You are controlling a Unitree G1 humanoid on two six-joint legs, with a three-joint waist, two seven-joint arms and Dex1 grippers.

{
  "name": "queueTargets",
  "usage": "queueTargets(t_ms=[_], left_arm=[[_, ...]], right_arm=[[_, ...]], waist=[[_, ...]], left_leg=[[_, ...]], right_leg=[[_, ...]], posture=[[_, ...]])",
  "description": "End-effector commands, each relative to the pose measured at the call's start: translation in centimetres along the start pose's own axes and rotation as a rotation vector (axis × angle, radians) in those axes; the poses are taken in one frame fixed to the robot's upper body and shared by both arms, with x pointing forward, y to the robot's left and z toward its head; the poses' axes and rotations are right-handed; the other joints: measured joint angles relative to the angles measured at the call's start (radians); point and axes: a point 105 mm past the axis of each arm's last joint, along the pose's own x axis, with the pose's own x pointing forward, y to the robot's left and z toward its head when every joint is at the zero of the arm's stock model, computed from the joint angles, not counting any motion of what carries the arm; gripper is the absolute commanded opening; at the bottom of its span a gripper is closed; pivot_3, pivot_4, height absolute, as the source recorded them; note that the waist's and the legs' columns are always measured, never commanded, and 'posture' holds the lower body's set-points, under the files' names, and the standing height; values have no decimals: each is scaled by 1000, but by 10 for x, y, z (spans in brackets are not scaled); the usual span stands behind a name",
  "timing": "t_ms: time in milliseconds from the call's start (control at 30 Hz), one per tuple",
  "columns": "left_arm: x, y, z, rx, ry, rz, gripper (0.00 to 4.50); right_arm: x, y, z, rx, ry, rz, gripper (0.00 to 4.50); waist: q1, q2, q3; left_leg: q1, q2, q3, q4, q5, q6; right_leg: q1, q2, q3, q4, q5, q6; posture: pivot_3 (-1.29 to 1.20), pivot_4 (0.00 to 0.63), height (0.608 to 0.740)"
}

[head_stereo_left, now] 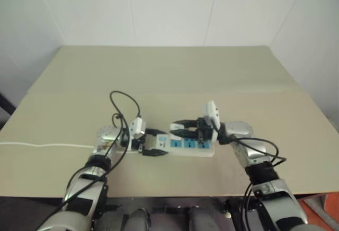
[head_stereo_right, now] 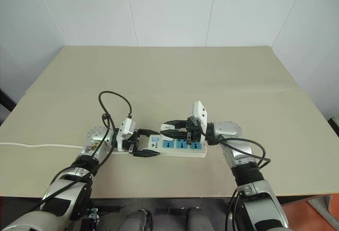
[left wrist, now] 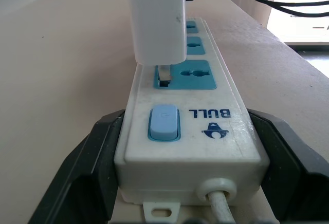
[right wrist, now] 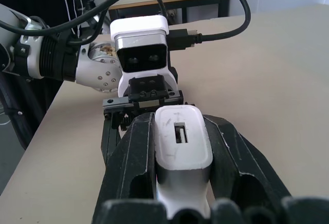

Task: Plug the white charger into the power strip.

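Observation:
The power strip (head_stereo_left: 192, 146) lies on the tan table, its blue socket faces up and its blue switch (left wrist: 164, 123) at the left end. My left gripper (left wrist: 186, 117) is closed on that switch end, one black finger against each long side. My right gripper (right wrist: 180, 121) is shut on the white charger (right wrist: 182, 144) and holds it over the strip from the right. In the left wrist view the charger (left wrist: 157, 21) stands upright over the socket nearest the switch. A metal prong (left wrist: 163, 75) dips into that socket, and a gap still shows under the charger's body.
The strip's white cord (head_stereo_left: 42, 145) runs left across the table (head_stereo_left: 175, 77) to its edge. Black cables loop over both wrists. A white wall rises behind the table's far edge. The table's front edge lies just below the strip.

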Motion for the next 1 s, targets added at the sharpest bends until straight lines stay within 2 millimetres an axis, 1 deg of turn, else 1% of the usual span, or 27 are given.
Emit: queueTargets(t_ms=[33, 233, 400, 700, 1000], left_arm=[[1, -2, -1, 3, 34, -39, 3268], [-1, -2, -1, 2, 38, -38, 3268], [-1, -2, -2, 1, 39, -37, 3268], [0, -2, -2, 1, 35, -37, 3268], [-2, -3, -3, -2, 40, -36, 3268]], right_arm=[[-4, -3, -3, -17, 17, -7, 1124], [-12, 0, -8, -10, 43, 20, 1124], [-10, 4, 1, -13, 18, 40, 1124], [-6, 3, -4, -17, 21, 30, 1124], [-9, 9, -33, -9, 105, 32, 1124]], waist=[[0, 0, 0], [0, 0, 0], [0, 0, 0], [0, 0, 0], [0, 0, 0]], left_leg=[[0, 0, 0, 0, 0, 0], [0, 0, 0, 0, 0, 0], [0, 0, 0, 0, 0, 0], [0, 0, 0, 0, 0, 0], [0, 0, 0, 0, 0, 0]], right_leg=[[0, 0, 0, 0, 0, 0], [0, 0, 0, 0, 0, 0], [0, 0, 0, 0, 0, 0], [0, 0, 0, 0, 0, 0], [0, 0, 0, 0, 0, 0]], posture=[[0, 150, 740], [0, 150, 740], [0, 150, 740], [0, 150, 740], [0, 150, 740]])
